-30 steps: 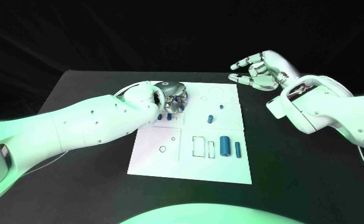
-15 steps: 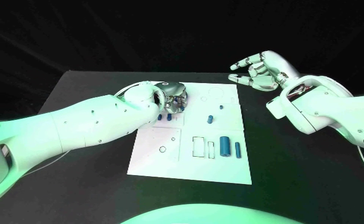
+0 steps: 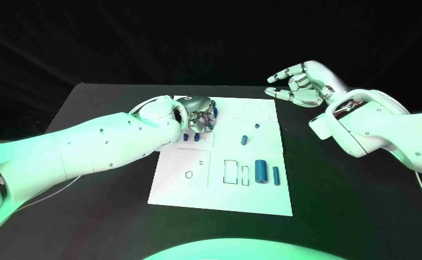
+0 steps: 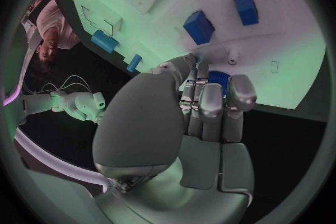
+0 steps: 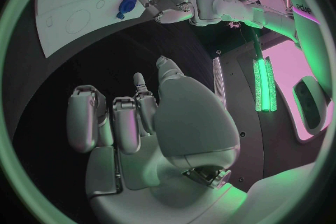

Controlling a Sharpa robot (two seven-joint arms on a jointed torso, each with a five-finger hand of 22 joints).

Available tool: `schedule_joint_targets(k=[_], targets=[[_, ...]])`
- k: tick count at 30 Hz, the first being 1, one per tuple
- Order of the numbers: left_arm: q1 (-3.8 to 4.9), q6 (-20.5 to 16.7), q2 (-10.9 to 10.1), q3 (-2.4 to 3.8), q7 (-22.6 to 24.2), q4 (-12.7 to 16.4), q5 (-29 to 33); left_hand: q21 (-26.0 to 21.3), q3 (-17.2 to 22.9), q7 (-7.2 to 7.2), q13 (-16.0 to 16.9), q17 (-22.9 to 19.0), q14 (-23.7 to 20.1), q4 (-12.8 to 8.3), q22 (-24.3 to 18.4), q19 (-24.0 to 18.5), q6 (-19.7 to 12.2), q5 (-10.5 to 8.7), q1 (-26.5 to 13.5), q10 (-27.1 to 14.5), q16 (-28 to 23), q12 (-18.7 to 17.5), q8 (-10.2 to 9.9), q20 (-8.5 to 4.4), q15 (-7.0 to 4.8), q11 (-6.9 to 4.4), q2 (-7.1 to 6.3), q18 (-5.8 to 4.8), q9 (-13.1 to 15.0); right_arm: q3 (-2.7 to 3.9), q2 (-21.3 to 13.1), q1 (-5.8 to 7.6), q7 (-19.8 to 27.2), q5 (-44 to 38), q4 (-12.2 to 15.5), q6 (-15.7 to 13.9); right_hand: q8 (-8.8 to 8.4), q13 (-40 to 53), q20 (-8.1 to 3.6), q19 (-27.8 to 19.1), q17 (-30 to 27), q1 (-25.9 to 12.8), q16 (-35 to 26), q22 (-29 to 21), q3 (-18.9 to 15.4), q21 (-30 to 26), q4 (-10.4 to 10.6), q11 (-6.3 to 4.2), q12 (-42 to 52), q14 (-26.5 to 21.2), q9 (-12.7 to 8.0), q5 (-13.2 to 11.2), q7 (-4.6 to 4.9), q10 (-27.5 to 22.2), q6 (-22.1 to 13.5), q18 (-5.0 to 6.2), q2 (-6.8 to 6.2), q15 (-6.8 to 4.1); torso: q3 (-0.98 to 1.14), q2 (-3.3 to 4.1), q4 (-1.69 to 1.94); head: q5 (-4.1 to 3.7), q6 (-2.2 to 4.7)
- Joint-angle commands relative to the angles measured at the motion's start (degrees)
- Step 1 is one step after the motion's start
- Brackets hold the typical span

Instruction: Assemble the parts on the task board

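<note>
The task board (image 3: 220,180) lies flat in the middle of the black table (image 3: 97,150), its long axis running from near to far. The left hand (image 3: 200,115) sits over the board's far left corner, fingers curled down toward the plate. From the head view I cannot tell whether it grasps anything. The left wrist view adds more: a round blue part (image 4: 218,76) lies on the board beyond the fingers, mostly hidden, not between the fingertips.

Just near of that hand, 2 short blue blocks (image 3: 191,137) lie side by side, also seen as squarish blocks in the left wrist view (image 4: 199,26). Toward the middle stands a small blue peg (image 3: 244,140), with a tinier blue piece (image 3: 257,126) just beyond it. On the near right part of the board, a thick blue cylinder (image 3: 261,171) and a thin blue rod (image 3: 275,175) lie parallel, long axes pointing near to far, beside an empty rectangular outline (image 3: 229,171).

The right hand (image 3: 299,85) hovers off the board's far right corner, above the table, fingers apart and loosely bent, grasping nothing; the right wrist view (image 5: 140,123) confirms the bare palm, with the left hand (image 5: 164,3) at the board's edge in the distance.
</note>
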Motion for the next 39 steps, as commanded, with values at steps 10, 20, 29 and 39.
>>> schedule_joint_targets(k=[10, 20, 29, 39], targets=[[0.25, -1.80, -4.81, 1.96, -0.88, 4.86, 3.62, 0.62, 0.23, 0.14, -0.01, 0.27, 0.58, 0.04, 0.62, 0.85, 0.55, -0.23, -0.87, 0.75, 0.53, -0.33, -0.35, 0.01, -0.10, -0.03, -0.07, -0.52, -0.10, 0.00, -0.13, -0.06, 0.50, -0.31, -0.14, 0.20, 0.24, 4.05, 0.05, -0.28, 8.91, -0.29, -0.38, 6.73, -0.12, -0.36, -0.01, -0.07, -0.34, 4.28, -0.06, 0.28, 0.02, -0.25, 0.27, 0.35, 0.23, -0.22, 0.00, -0.03, 0.10, 0.34, 0.33], [0.75, -0.13, -8.06, 2.37, -2.34, 5.96, 3.92, 0.81, 0.20, 0.09, 0.03, 0.21, 0.70, 0.04, 0.85, 1.09, 0.75, -0.30, -1.18, 0.99, 0.57, -0.48, -0.40, -0.01, -0.14, -0.07, -0.21, -0.58, -0.15, 0.00, -0.20, -0.06, 0.41, -0.31, -0.17, 0.25, 0.29, 4.08, 0.04, -0.30, 8.91, -0.29, -0.39, 6.71, -0.11, -0.43, -0.01, -0.08, -0.31, 4.29, -0.05, 0.30, 0.00, -0.22, 0.35, 0.36, 0.27, -0.23, 0.01, 0.03, 0.00, 0.42, 0.32], [0.76, 0.66, -8.43, 2.36, -2.60, 4.96, 4.12, 0.82, 0.13, 0.06, 0.04, 0.20, 0.78, 0.16, 0.87, 1.12, 0.81, -0.40, -1.62, 1.10, 0.62, -0.69, -0.52, -0.02, -0.15, -0.07, -0.37, -0.58, -0.23, 0.00, -0.17, -0.08, 0.44, -0.31, -0.16, 0.24, 0.29, 4.08, 0.04, -0.30, 8.91, -0.29, -0.39, 6.71, -0.11, -0.43, -0.01, -0.08, -0.31, 4.29, -0.05, 0.30, 0.00, -0.22, 0.35, 0.36, 0.27, -0.23, -0.01, 0.05, -0.04, 0.55, 0.32], [0.50, 0.93, -6.96, 2.29, -2.34, 3.47, 4.32, 0.85, 0.12, 0.06, 0.05, 0.12, 0.78, 0.21, 0.91, 1.16, 0.85, -0.45, -1.74, 1.15, 0.60, -0.75, -0.55, -0.02, -0.15, -0.08, -0.38, -0.59, -0.26, 0.00, -0.04, -0.12, 0.47, -0.31, -0.16, 0.26, 0.29, 4.06, 0.04, -0.30, 8.88, -0.30, -0.42, 6.71, -0.12, -0.44, -0.02, -0.08, -0.33, 4.28, -0.05, 0.30, 0.00, -0.23, 0.36, 0.36, 0.26, -0.23, 0.00, 0.12, -0.05, 0.60, 0.26]])
